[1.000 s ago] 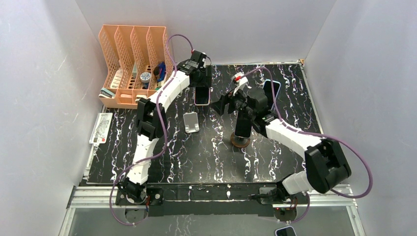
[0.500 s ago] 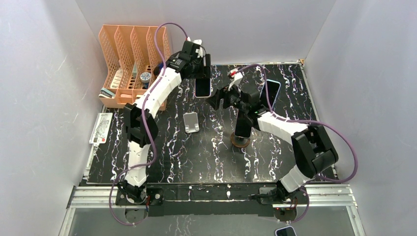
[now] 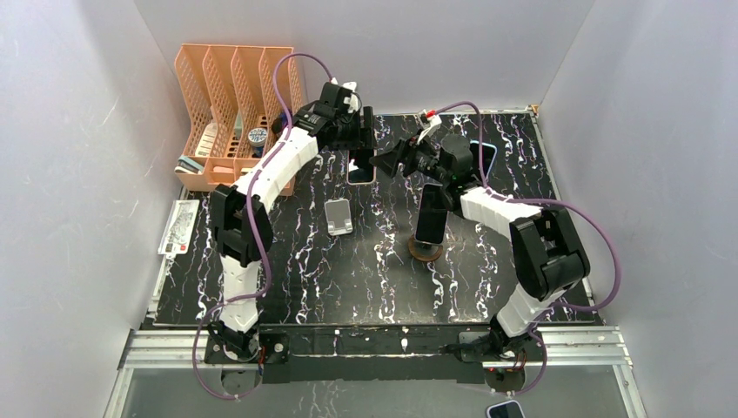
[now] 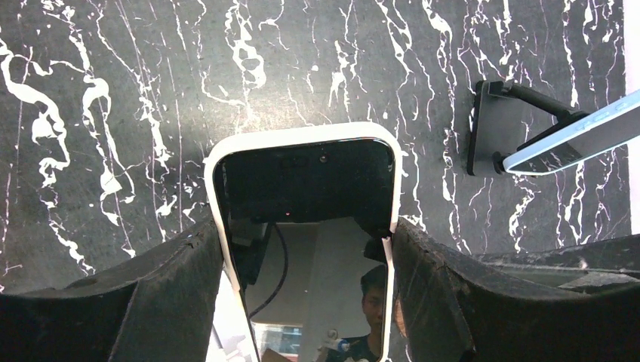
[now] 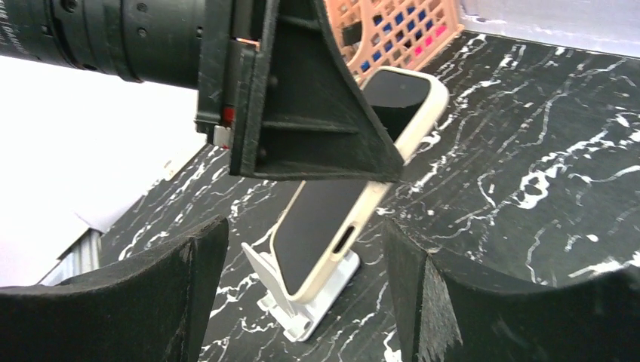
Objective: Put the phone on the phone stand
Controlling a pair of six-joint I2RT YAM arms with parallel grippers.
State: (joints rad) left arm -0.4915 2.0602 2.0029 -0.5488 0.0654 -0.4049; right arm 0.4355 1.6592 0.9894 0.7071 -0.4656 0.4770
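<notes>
My left gripper (image 3: 355, 144) is shut on the phone (image 3: 361, 170), a dark-screened handset in a cream case, and holds it tilted in the air at the back middle of the table. In the left wrist view the phone (image 4: 306, 196) sits squeezed between both fingers (image 4: 173, 279), screen toward the camera. The phone stand (image 3: 339, 216), small and silver-white, sits on the table nearer than the phone. In the right wrist view the phone (image 5: 355, 188) hangs over the phone stand (image 5: 317, 294) without touching it. My right gripper (image 3: 393, 163) stands open just right of the phone, holding nothing.
An orange file rack (image 3: 235, 113) with small items stands at the back left. A second handset leans on a black round-based holder (image 3: 428, 228) at mid table. Another handset (image 3: 481, 158) rests on a black holder at the back right. A white card (image 3: 178, 228) lies off the mat's left edge.
My right gripper has swung toward the back and closer to the held phone. The left arm has raised its elbow and tilted the phone, keeping its grip.
</notes>
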